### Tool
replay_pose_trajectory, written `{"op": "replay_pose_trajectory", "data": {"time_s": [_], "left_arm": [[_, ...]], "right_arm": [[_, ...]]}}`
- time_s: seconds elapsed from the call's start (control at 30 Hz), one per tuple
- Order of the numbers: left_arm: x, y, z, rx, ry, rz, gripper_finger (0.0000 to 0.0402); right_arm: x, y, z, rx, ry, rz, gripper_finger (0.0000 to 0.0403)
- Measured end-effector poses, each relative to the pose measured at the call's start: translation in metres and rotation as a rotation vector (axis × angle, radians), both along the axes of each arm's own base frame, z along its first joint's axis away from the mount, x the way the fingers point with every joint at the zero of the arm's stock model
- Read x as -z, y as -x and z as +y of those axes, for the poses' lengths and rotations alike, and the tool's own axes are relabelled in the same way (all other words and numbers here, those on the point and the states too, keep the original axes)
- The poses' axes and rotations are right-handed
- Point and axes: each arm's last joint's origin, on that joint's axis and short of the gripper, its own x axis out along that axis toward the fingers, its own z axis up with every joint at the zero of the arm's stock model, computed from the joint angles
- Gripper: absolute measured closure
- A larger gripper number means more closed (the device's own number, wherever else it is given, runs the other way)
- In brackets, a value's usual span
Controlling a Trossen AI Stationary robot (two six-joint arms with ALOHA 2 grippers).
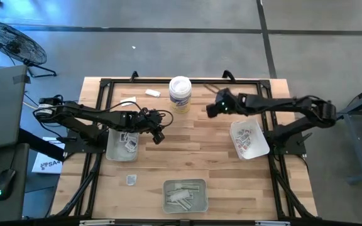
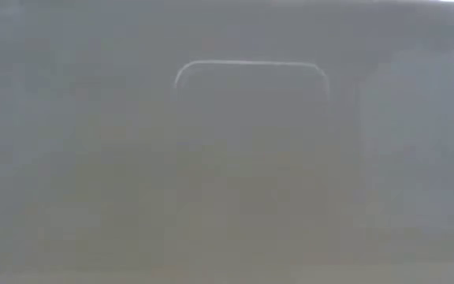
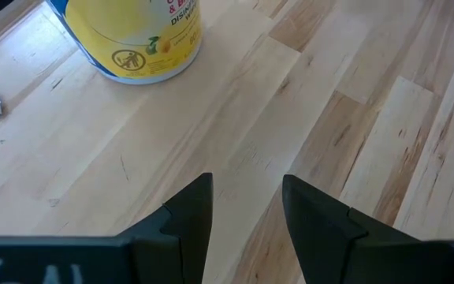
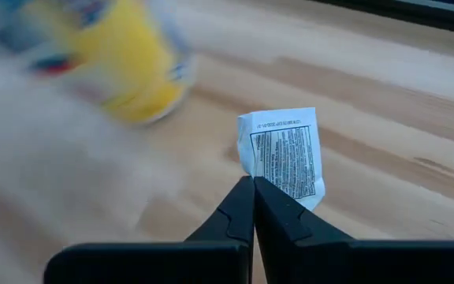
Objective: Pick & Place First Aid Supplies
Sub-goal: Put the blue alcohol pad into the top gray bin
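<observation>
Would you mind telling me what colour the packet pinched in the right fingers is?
The packet is white with black printed text, clearest in the right wrist view.

low view wholly fogged; tub smeared in right wrist view, cropped in left wrist view

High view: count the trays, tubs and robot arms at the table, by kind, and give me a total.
Trays: 3 (left, right, front)
Tub: 1
Robot arms: 2 (left, right)
Total: 6

overhead view; both wrists near tub
</observation>
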Motion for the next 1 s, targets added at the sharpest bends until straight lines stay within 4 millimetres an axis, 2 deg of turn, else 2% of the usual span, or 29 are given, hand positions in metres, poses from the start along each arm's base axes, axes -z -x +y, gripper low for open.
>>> {"op": "replay_pose_trajectory", "data": {"time_s": [0.33,0.53,0.77,0.93,1.0], "left_arm": [[0.0,0.0,0.0,0.0,0.0,0.0,0.025],[-0.001,-0.001,0.0,0.0,0.0,-0.01,0.025],[-0.006,-0.011,0.0,0.034,-0.033,-0.111,0.025],[-0.008,-0.024,-0.016,0.234,-0.181,-0.163,0.025],[-0.011,-0.035,-0.024,0.315,-0.233,-0.244,0.025]], "right_arm": [[-0.013,-0.031,0.064,-0.534,0.202,-0.079,0.0402],[-0.025,-0.044,0.095,-0.918,0.269,-0.291,0.0403],[-0.017,-0.041,0.11,-1.205,0.259,-0.557,0.0403],[-0.011,-0.035,0.113,-1.298,0.264,-0.669,0.0403],[-0.012,-0.035,0.115,-1.313,0.294,-0.698,0.0403]]}}
